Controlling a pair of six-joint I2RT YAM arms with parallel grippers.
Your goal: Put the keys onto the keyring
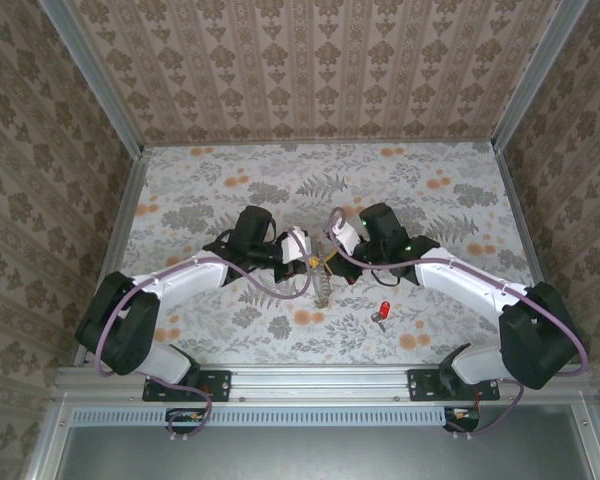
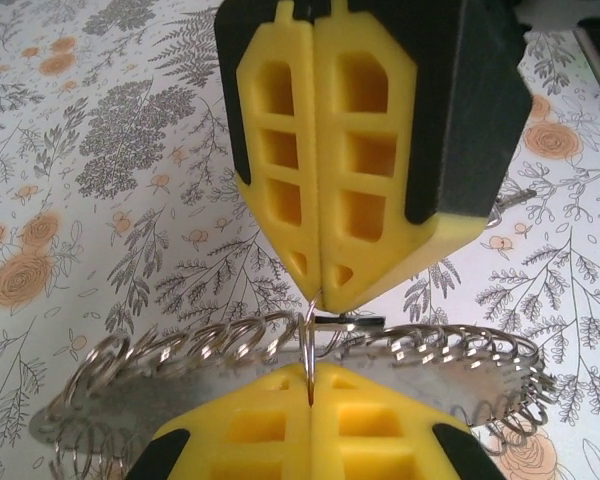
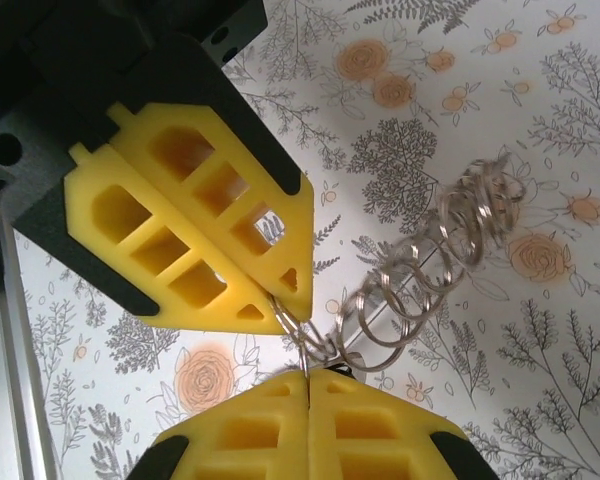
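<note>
The keyring (image 1: pixel 322 285) is a silvery coil of wire, hanging between the two grippers over the middle of the table. My left gripper (image 2: pixel 311 378) is shut on one loop (image 2: pixel 309 345) of it. From the other side, my right gripper (image 3: pixel 308 378) is shut on that same loop (image 3: pixel 302 338). The fingertips of both nearly touch. The rest of the coil sticks out to both sides of the grippers, above the table. The red-headed key (image 1: pixel 384 310) lies loose on the table, near the right arm. A small dark piece (image 2: pixel 365 322) sits by the pinched loop; I cannot tell if it is the black-headed key.
The floral tabletop (image 1: pixel 230 190) is walled on three sides by patterned panels. A metal rail (image 1: pixel 320 380) runs along the near edge, where the arm bases stand.
</note>
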